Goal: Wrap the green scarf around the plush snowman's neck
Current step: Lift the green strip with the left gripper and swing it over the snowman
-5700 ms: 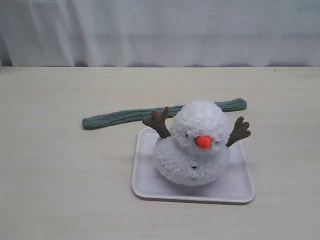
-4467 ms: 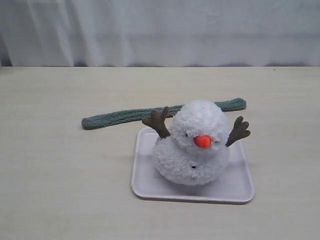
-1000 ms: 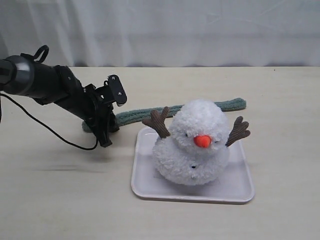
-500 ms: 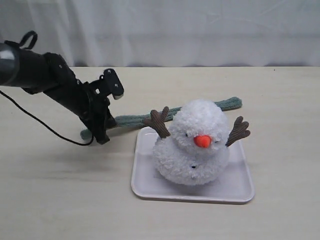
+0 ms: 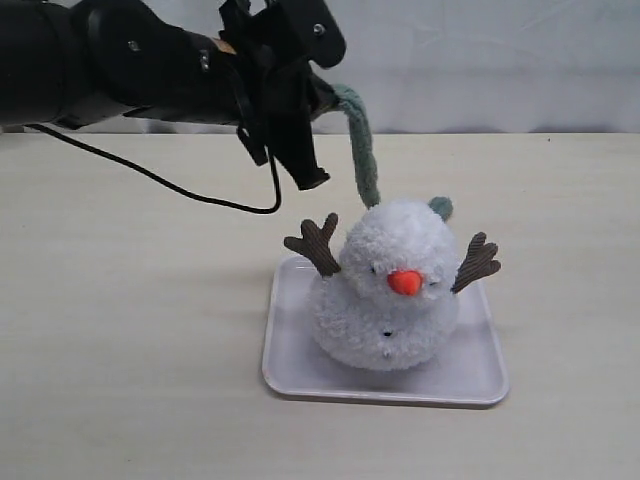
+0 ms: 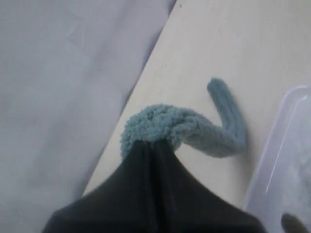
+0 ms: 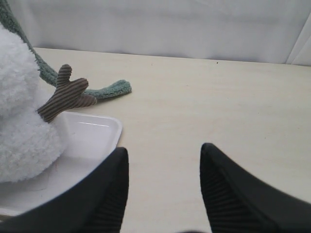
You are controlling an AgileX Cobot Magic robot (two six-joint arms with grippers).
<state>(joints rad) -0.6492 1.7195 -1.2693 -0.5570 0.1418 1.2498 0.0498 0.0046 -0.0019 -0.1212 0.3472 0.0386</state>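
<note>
The plush snowman (image 5: 395, 290) sits upright on a white tray (image 5: 470, 375), orange nose facing front. My left gripper (image 5: 328, 98) is raised above and behind the snowman's head, shut on one end of the green scarf (image 5: 362, 150). The scarf hangs down from the gripper behind the head, and its other end (image 5: 440, 208) peeks out to the right of the head. In the left wrist view the scarf (image 6: 158, 119) bunches at the closed fingertips. My right gripper (image 7: 164, 155) is open over bare table beside the tray (image 7: 92, 133), near the snowman (image 7: 19, 121) and the scarf's end (image 7: 114, 90); it is outside the exterior view.
A white curtain (image 5: 480, 60) hangs along the table's far edge. The left arm's black cable (image 5: 180, 185) trails over the table on the left. The snowman's brown arms (image 5: 315, 243) stick out to both sides.
The left gripper shut on the scarf's left end, then lifted it up and to the right. The scarf now hangs behind the snowman's head, its far end drawn in from the right.
</note>
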